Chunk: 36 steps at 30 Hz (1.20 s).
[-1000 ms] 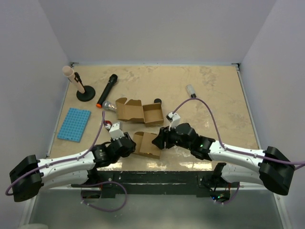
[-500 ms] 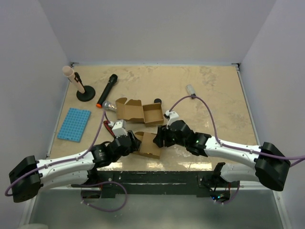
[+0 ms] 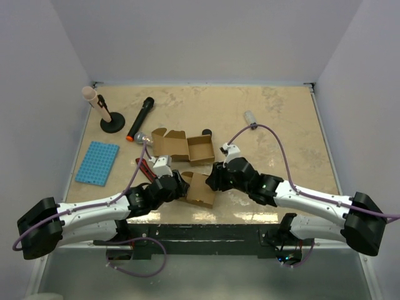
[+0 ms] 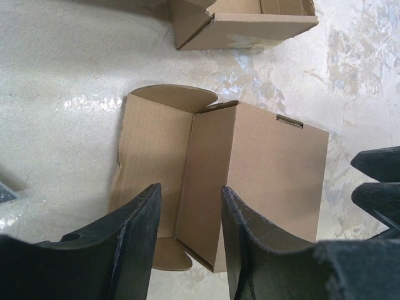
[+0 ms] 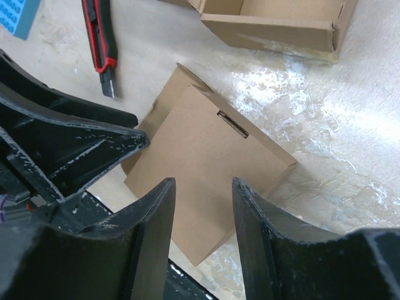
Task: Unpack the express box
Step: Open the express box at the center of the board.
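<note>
A small brown express box (image 3: pixel 200 190) lies near the table's front edge with its lid part open. In the left wrist view the box (image 4: pixel 262 175) shows its open left end and an inner wall. My left gripper (image 3: pixel 179 185) is open, and its jaws (image 4: pixel 190 231) straddle that inner wall without closing on it. My right gripper (image 3: pixel 214 179) is open on the box's right side. In the right wrist view its jaws (image 5: pixel 203 219) hang over the box's flat lid (image 5: pixel 206 156).
A second, opened cardboard box (image 3: pixel 182 145) lies just behind. A red-and-black box cutter (image 3: pixel 142 167) lies left of the left gripper, and a blue plate (image 3: pixel 97 162) lies further left. A black microphone (image 3: pixel 140 117), a pink roller on a stand (image 3: pixel 103 112) and a small bottle (image 3: pixel 250 117) are at the back.
My left gripper has moved right, up to the box's open end. The box has shifted a little to the right. My right gripper has drawn back slightly beside the box.
</note>
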Each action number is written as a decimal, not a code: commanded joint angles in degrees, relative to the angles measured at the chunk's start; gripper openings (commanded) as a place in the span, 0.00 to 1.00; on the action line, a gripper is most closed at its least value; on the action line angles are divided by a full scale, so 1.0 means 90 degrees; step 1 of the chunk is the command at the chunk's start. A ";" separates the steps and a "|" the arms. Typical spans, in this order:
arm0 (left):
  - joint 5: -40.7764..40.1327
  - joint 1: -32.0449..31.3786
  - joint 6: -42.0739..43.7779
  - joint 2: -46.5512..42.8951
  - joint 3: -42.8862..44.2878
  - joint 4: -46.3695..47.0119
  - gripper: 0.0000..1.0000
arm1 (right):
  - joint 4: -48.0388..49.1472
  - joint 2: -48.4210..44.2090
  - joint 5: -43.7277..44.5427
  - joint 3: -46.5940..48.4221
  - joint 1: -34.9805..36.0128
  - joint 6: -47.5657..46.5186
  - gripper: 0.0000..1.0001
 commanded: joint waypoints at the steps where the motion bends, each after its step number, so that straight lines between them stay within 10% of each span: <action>1: -0.0116 0.0017 0.0125 -0.0072 0.0099 -0.0100 0.47 | 0.0065 0.0230 0.0004 0.0014 0.0027 -0.0020 0.45; 16: -0.1191 0.0027 -0.0627 -0.0990 0.0129 -0.1760 0.56 | -0.1234 0.0924 -0.0044 -0.0307 0.0027 0.1093 0.41; 36: -0.0635 0.0115 0.0055 -0.0834 -0.0368 -0.0639 0.72 | -0.1479 0.0436 -0.0601 -0.1333 0.0037 0.1806 0.42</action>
